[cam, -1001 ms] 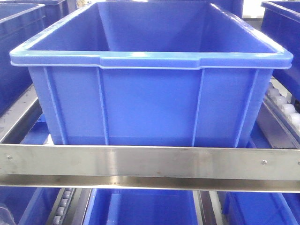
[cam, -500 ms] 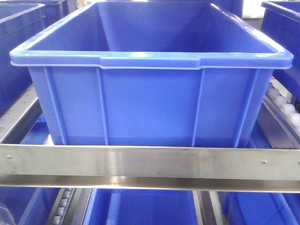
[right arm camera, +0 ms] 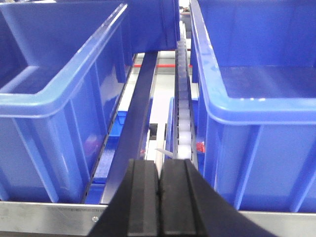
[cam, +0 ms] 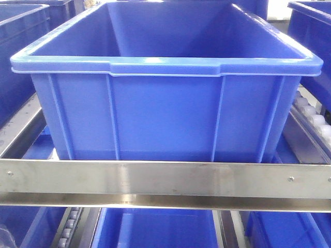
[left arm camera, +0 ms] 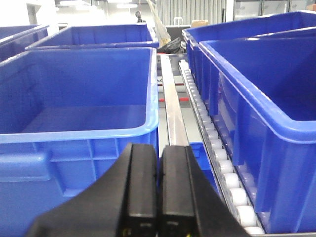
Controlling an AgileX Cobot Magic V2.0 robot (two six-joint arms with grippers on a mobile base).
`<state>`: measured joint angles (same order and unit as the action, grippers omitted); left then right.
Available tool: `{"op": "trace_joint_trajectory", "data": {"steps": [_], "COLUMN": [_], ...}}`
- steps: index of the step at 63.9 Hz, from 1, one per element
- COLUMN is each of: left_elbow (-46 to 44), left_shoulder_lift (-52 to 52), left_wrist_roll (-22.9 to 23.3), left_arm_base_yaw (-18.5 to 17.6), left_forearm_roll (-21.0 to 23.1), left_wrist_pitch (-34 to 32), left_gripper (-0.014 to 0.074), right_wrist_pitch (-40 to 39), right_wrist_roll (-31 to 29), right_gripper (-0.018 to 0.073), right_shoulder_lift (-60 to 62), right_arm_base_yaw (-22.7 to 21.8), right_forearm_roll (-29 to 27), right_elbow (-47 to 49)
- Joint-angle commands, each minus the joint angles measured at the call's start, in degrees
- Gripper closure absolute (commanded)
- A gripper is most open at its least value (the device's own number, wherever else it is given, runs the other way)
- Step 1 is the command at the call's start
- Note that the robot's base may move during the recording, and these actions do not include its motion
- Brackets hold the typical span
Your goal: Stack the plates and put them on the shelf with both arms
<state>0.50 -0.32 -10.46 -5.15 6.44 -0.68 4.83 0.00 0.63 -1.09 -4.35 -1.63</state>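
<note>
No plates show in any view. My left gripper (left arm camera: 159, 148) is shut and empty, held in front of the gap between two blue bins on the roller shelf. My right gripper (right arm camera: 159, 163) is shut and empty, held above the steel front rail (right arm camera: 44, 216) and pointed along the gap between two blue bins. Neither gripper shows in the front view, which is filled by one large empty blue bin (cam: 165, 113) on the shelf.
Empty blue bins stand left (left arm camera: 74, 98) and right (left arm camera: 256, 98) of the left gripper, and left (right arm camera: 54, 89) and right (right arm camera: 261, 89) of the right gripper. White roller tracks (left arm camera: 217, 148) and steel rails (cam: 165, 178) run between them. More blue bins sit on the level below (cam: 155, 227).
</note>
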Motion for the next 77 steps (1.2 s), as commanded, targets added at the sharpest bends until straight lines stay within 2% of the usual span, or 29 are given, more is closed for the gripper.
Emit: {"op": "trace_joint_trajectory", "data": {"steps": [1,77], "left_elbow": [0.06,0.06], "left_shoulder_lift": [-1.25,-1.25], "left_wrist_roll": [-0.17,-0.17], "left_arm_base_yaw": [-0.48,-0.48], "left_forearm_roll": [0.44,0.71], "left_wrist_pitch": [-3.84,-4.47], "left_gripper": [0.0516,0.0516], "right_wrist_pitch": [-5.49,-5.49], "right_wrist_roll": [-0.30,-0.30], "right_gripper": [0.0503,0.0503], "right_shoulder_lift": [1.08,1.08], "right_arm_base_yaw": [-0.22,-0.22], "right_forearm_roll": [0.52,0.52], "right_elbow": [-0.08,-0.08]}}
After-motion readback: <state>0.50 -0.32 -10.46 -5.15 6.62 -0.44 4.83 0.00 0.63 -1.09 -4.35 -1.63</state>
